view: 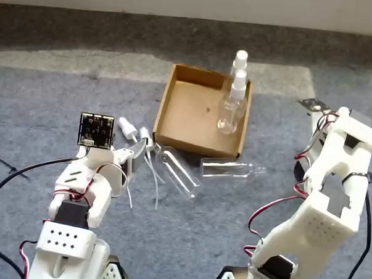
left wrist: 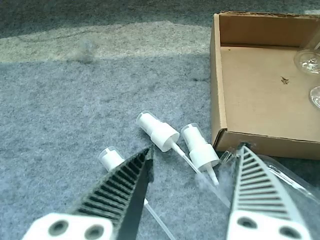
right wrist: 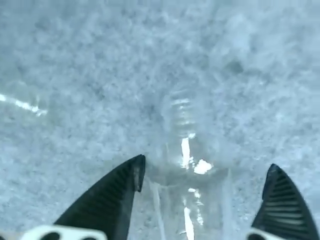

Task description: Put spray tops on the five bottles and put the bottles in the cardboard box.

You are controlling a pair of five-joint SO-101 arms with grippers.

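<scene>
My left gripper (left wrist: 192,157) is open just above the carpet, over three loose white spray tops (left wrist: 157,131) (left wrist: 200,145) (left wrist: 111,157). Beside one finger lies a clear, topless bottle (left wrist: 282,172). In the high view this gripper (view: 142,153) sits left of the two topless bottles (view: 178,170) (view: 231,169), which lie in front of the cardboard box (view: 187,105). Two bottles with spray tops (view: 234,98) stand in the box by its right wall. My right gripper (right wrist: 205,172) is open, with a clear, topless bottle (right wrist: 185,150) lying between its fingers, neck pointing away.
Grey carpet covers the whole work area. The bulky right arm (view: 332,177) stands at the right and hides the carpet beneath it. Thin dip tubes (view: 154,184) trail from the spray tops toward the front. Black cables (view: 11,175) run along the left.
</scene>
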